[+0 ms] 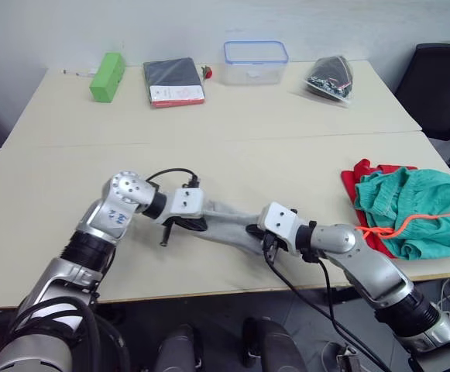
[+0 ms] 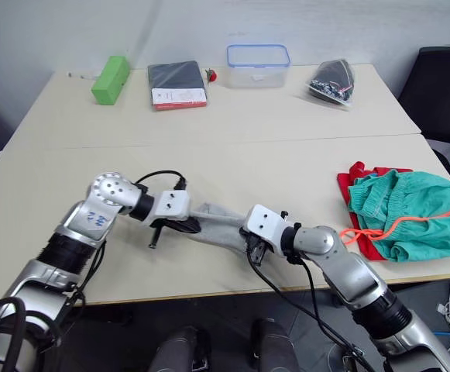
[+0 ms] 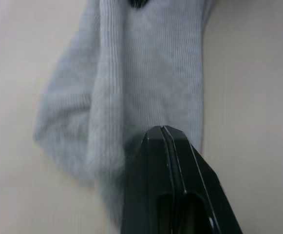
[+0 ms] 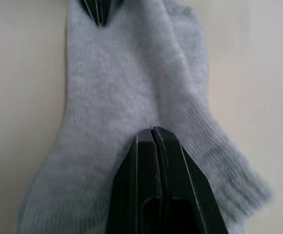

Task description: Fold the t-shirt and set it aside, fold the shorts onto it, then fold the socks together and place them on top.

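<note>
Beige table (image 1: 232,124) holds the folded t-shirt (image 1: 354,180) and shorts (image 1: 418,209) at three o'clock. At six o'clock, the left gripper (image 1: 184,225) and right gripper (image 1: 265,242) each pinch one end of the socks (image 1: 226,221), fingers clamped together. Uneven pulling could slip the knit free.

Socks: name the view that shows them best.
The right wrist view: the socks fill it, the right gripper shut on them. The left wrist view is similar with the left gripper. The eye views show them small between the grippers.
</note>
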{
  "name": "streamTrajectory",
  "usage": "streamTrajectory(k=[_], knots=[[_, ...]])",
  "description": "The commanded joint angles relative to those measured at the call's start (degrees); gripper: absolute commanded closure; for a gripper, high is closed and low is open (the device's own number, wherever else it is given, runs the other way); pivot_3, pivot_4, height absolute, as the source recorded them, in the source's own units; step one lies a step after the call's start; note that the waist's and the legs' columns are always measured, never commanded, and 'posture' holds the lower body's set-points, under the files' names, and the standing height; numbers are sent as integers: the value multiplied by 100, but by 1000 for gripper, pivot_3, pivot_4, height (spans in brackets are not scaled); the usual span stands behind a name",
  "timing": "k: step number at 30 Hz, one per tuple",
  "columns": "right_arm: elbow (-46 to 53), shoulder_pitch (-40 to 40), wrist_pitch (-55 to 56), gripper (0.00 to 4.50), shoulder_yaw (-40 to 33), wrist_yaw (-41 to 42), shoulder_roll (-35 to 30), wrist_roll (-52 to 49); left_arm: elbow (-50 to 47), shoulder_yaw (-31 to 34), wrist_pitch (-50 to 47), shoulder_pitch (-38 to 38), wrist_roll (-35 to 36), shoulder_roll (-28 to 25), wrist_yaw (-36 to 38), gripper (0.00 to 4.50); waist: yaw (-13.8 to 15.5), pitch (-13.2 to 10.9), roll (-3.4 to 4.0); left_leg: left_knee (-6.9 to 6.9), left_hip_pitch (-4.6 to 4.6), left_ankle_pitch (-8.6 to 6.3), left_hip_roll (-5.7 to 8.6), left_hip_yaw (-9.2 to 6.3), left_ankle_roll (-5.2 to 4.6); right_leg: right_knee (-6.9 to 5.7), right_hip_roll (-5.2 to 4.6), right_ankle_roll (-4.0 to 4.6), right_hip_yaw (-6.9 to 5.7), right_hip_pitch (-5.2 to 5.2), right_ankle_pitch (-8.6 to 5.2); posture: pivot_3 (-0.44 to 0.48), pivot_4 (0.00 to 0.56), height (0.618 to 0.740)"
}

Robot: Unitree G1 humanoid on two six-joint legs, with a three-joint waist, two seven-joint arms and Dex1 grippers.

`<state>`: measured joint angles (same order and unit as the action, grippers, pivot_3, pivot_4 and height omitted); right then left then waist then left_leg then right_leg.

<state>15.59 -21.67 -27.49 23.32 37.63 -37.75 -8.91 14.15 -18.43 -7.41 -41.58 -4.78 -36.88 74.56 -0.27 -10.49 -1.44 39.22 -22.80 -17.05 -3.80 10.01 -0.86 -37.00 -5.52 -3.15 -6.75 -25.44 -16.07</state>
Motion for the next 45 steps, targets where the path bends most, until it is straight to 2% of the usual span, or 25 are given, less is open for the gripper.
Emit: streamTrajectory(k=[1, 3, 9, 18, 24, 26, 29, 32, 34, 38, 45], knots=[[-155, 281, -108, 4477, -78, 147, -157, 206, 66, 267, -80, 109, -2, -221, -252, 4500, 25, 1, -1, 0, 1, 0, 1, 0, -1, -1, -2, 0, 0, 1, 0, 0, 150, 740], [-114, 340, -84, 4477, -156, 200, -151, 214, 86, 359, -148, 76, 94, -206, -327, 4500, 43, 4, -5, 0, 0, -3, 5, -3, -6, -1, -7, 0, 5, 2, 0, 0, 150, 740], [20, 376, -121, 4477, -379, 306, -68, 184, -406, 869, -1208, -281, 1078, 386, -364, 4500, 88, 4, -5, 3, -15, -4, 11, -7, -13, 3, -11, -7, 4, 0, 4, 0, 150, 740], [151, 256, -382, 4477, -678, 198, 169, 112, -896, 576, -1459, -403, 1351, 533, -169, 4500, 16, 4, -5, 3, -14, 0, 7, -5, -5, 3, 0, -8, 3, -1, 4, 0, 150, 740], [194, 304, -444, 4477, -680, 226, 164, 185, -1576, 1132, -3167, -886, 2785, 729, -6, 4500, 17, 3, -5, 6, -25, 1, 8, -14, -6, 6, -1, -8, 17, -2, 5, 0, 150, 740], [191, 317, -462, 4477, -683, 223, 175, 189, -1651, 850, -3003, -836, 2528, 657, -105, 4500, 9, 4, -4, 5, -23, 2, 8, -14, -5, 6, 0, -8, 27, -3, 5, 0, 150, 740], [183, 327, -458, 4477, -686, 225, 181, 202, -1285, 180, -2053, -602, 1590, 462, -333, 4500, 9, 5, -3, 2, -11, 3, 10, -8, -2, 3, 2, -8, 34, 0, 4, 0, 150, 740], [170, 342, -396, 4477, -707, 285, 159, 177, -478, -353, -846, -384, 763, 364, -543, 4500, 10, 5, -3, 1, -6, 4, 9, -2, 0, 2, 6, -7, 34, -1, 4, 0, 150, 740], [197, 354, -297, 4477, -767, 458, 116, 51, 233, -493, -333, -359, 427, 515, -863, 4500, 11, 4, -3, 1, -7, 3, 8, -3, 0, 3, 5, -6, 32, -2, 3, 0, 150, 740], [279, 389, -251, 4477, -811, 944, -147, -90, 1082, -331, 129, -478, 344, 871, -1241, 4500, 87, 5, -4, 6, -22, -1, 12, -15, -12, 9, -5, -7, 29, -3, 4, 0, 150, 740], [160, 558, -77, 4477, -848, 1242, -626, 145, 1201, -40, 207, -289, 478, 775, -1158, 4500, 31, 5, -4, 6, -19, -2, 10, -12, -15, 8, -5, -11, 8, -3, 7, 0, 150, 740]])
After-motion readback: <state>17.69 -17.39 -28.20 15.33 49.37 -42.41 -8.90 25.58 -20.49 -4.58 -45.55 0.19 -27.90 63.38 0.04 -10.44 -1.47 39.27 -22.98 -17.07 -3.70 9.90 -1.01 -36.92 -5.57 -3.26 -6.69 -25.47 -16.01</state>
